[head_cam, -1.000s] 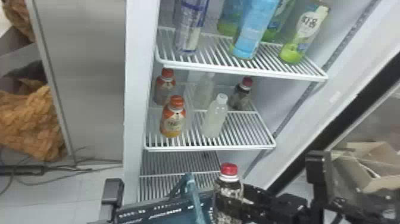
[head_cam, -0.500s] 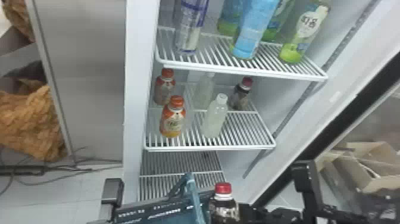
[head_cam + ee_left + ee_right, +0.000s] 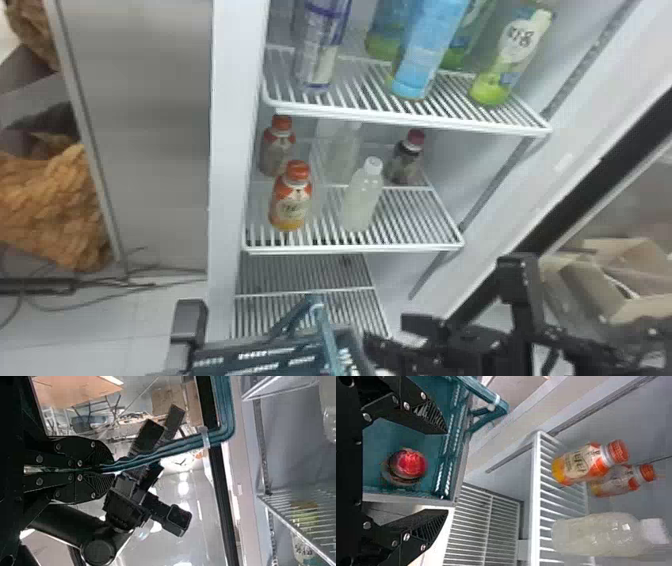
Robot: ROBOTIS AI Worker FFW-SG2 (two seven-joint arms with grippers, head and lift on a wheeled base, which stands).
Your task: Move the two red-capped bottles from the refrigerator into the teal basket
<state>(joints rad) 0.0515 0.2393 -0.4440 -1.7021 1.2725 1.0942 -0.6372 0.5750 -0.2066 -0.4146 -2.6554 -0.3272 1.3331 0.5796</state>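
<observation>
And the right end effector [image 3: 390, 332] is wide open at the teal basket [image 3: 285, 352], with one red-capped bottle [image 3: 407, 467] down inside! The left end effector [image 3: 190, 317] is clamped on the basket's handle [image 3: 182, 445], while another red-capped bottle [image 3: 407, 162] stands at the back of the refrigerator's middle shelf [image 3: 390, 247].

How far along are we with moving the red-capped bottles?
About half, it seems: one red-capped bottle is in the teal basket. The right pincer is open and empty. The left pincer grips the basket's handle. Left to move, apparently: the dark red-capped bottle on a refrigerator shelf.
</observation>
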